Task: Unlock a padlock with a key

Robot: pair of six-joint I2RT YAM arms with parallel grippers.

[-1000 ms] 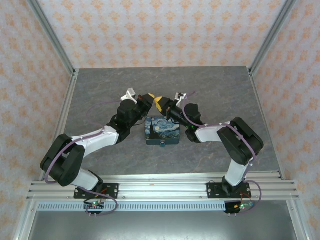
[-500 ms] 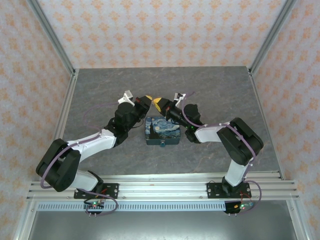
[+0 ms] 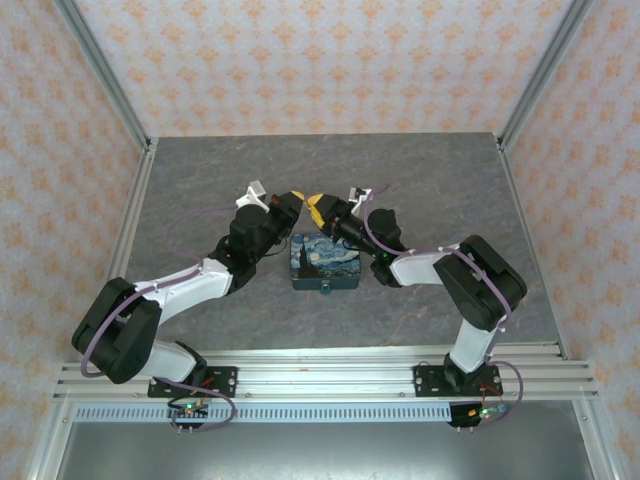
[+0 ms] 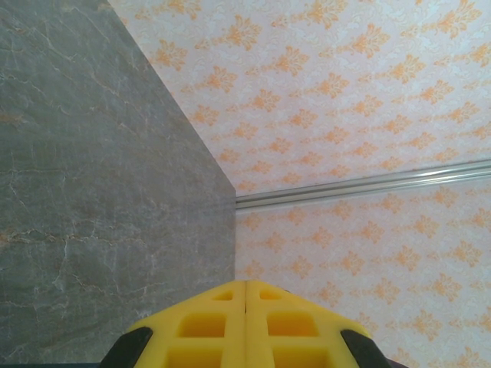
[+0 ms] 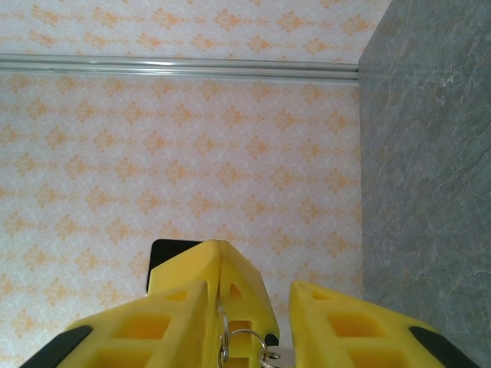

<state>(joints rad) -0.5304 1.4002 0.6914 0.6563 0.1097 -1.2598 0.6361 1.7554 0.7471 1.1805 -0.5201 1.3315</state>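
The bench (image 3: 420, 180) in front of me is a flat grey surface with a pale marbled pattern, like stone. Metal rails (image 3: 320, 365) run along its near edge, and thinner metal strips border its left and right sides. Only one thing lies directly on it: a square box with its blue and yellow painted face up, near the middle of the bench.

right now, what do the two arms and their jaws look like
Left arm and right arm match: white links between bulky black joints, a thin purple cable looping along each, small black bases on a silver rail. The jaws are yellow with hollow square pockets and black outer edges.
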